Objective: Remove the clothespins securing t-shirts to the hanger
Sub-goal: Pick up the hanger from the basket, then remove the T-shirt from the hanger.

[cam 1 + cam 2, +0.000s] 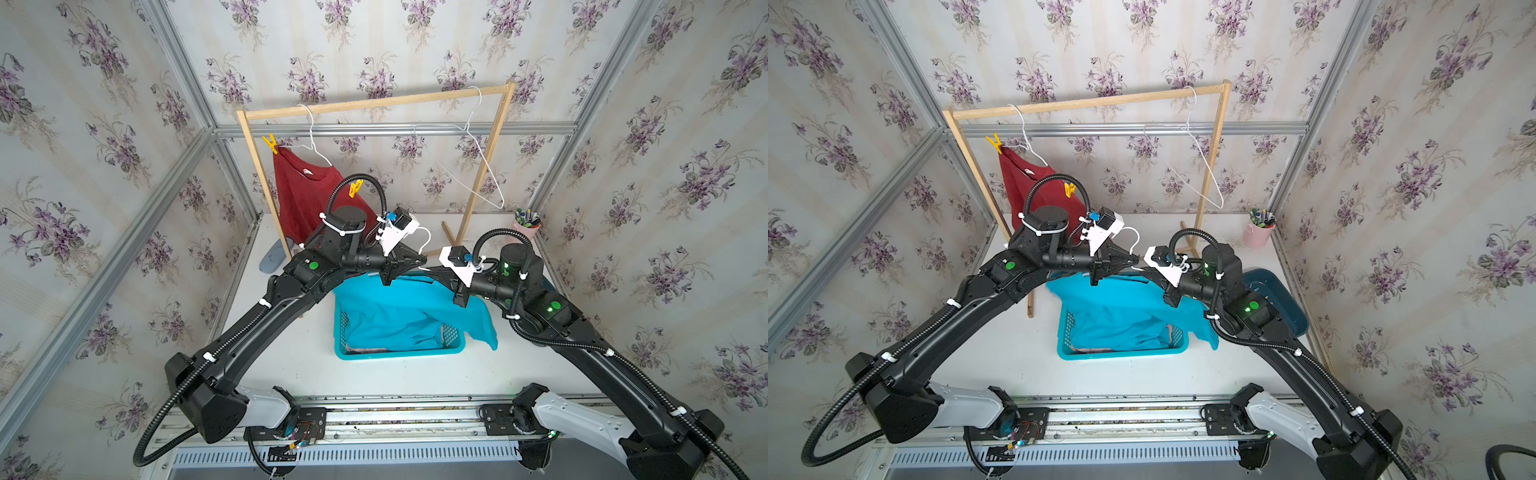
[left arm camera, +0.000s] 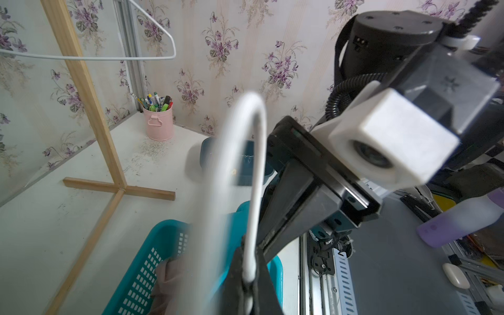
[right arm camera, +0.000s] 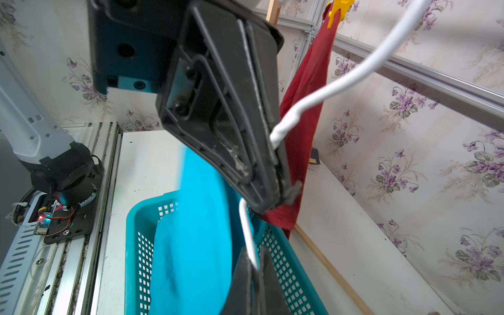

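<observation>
With my left pincer (image 2: pixel 246 281) and right pincer (image 3: pixel 253 268) both clamped on the white wire hanger (image 3: pixel 341 79), opposing pulls might bend it

red t-shirt (image 1: pixel 297 199) | turquoise t-shirt (image 1: pixel 399 316) | yellow clothespins (image 1: pixel 270 143) | white hanger (image 3: pixel 327 91) | purple-floral wallpaper (image 1: pixel 374 41)

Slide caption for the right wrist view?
Left claw and right claw clamp the white hanger; turquoise t-shirt drapes into the basket.
</observation>
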You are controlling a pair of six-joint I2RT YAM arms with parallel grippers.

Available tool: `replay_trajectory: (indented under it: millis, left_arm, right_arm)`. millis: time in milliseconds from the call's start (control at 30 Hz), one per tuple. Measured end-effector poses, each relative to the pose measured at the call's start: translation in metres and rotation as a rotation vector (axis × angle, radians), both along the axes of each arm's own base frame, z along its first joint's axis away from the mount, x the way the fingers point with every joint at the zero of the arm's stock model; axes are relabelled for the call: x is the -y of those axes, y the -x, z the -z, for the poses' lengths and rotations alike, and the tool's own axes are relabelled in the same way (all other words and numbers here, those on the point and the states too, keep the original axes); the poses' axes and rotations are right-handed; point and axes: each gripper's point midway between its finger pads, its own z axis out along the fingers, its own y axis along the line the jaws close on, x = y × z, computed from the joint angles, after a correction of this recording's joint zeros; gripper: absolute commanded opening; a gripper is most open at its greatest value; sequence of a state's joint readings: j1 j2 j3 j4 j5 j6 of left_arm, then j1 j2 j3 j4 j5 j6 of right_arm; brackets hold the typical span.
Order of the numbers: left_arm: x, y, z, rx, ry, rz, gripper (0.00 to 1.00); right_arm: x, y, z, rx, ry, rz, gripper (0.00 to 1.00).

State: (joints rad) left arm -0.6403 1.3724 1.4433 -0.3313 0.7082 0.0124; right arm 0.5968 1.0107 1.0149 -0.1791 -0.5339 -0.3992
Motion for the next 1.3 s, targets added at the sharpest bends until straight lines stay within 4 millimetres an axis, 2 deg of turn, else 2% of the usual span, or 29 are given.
replay_trajectory:
  millis: [67,100,167,200,267,367,533,567,667,800,933,1000,1033,1167,1200,1300]
  left_arm:
    - [-0.002,0.003,-0.001,0.006,0.004,-0.002,0.00]
    - [-0.004,0.004,-0.002,0.007,0.005,-0.006,0.00]
    - [-0.009,0.008,-0.007,0.026,0.013,-0.019,0.00]
    - [-0.012,0.010,-0.010,0.036,0.016,-0.028,0.00]
    - [-0.020,0.014,-0.018,0.067,0.025,-0.053,0.00]
    - [-0.039,0.019,-0.032,0.133,0.037,-0.106,0.00]
    - [-0.079,0.014,-0.056,0.238,0.032,-0.242,0.00]
    - [-0.087,0.012,-0.060,0.250,0.028,-0.267,0.00]
    - [-0.111,0.007,-0.068,0.263,0.014,-0.328,0.00]
    - [-0.134,0.005,-0.070,0.242,0.014,-0.351,0.00]
    - [-0.139,0.013,-0.073,0.223,0.034,-0.309,0.00]
    - [-0.139,0.018,-0.076,0.219,0.046,-0.280,0.00]
    - [-0.139,0.020,-0.078,0.220,0.052,-0.269,0.00]
    - [-0.137,0.026,-0.088,0.221,0.074,-0.238,0.00]
    - [-0.138,0.026,-0.089,0.220,0.076,-0.241,0.00]
    - [-0.143,0.022,-0.092,0.223,0.077,-0.267,0.00]
  right_arm:
    - [-0.001,0.000,-0.001,0.001,-0.003,-0.001,0.02]
    - [-0.001,0.000,-0.002,0.000,-0.005,-0.003,0.13]
    - [-0.002,0.001,-0.007,0.005,-0.025,-0.003,0.53]
    - [0.000,-0.001,-0.011,0.003,-0.040,0.015,0.66]
    - [0.003,-0.005,-0.018,0.011,-0.065,0.044,0.77]
    - [0.005,-0.004,-0.034,0.026,-0.099,0.059,0.81]
    - [0.005,-0.003,-0.065,0.023,-0.128,0.053,0.81]
    - [0.003,-0.004,-0.066,0.012,-0.121,0.049,0.81]
    - [0.003,-0.010,-0.055,-0.053,-0.074,0.060,0.82]
    - [0.008,-0.022,-0.030,-0.141,0.006,0.099,0.80]
    - [0.009,-0.029,-0.011,-0.186,0.065,0.118,0.78]
    - [0.008,-0.031,0.000,-0.202,0.094,0.114,0.73]
    - [0.007,-0.033,0.006,-0.215,0.110,0.110,0.66]
    - [0.002,-0.037,0.026,-0.264,0.160,0.095,0.10]
    - [0.003,-0.037,0.027,-0.267,0.166,0.095,0.00]
    - [0.007,-0.038,0.027,-0.261,0.171,0.122,0.00]
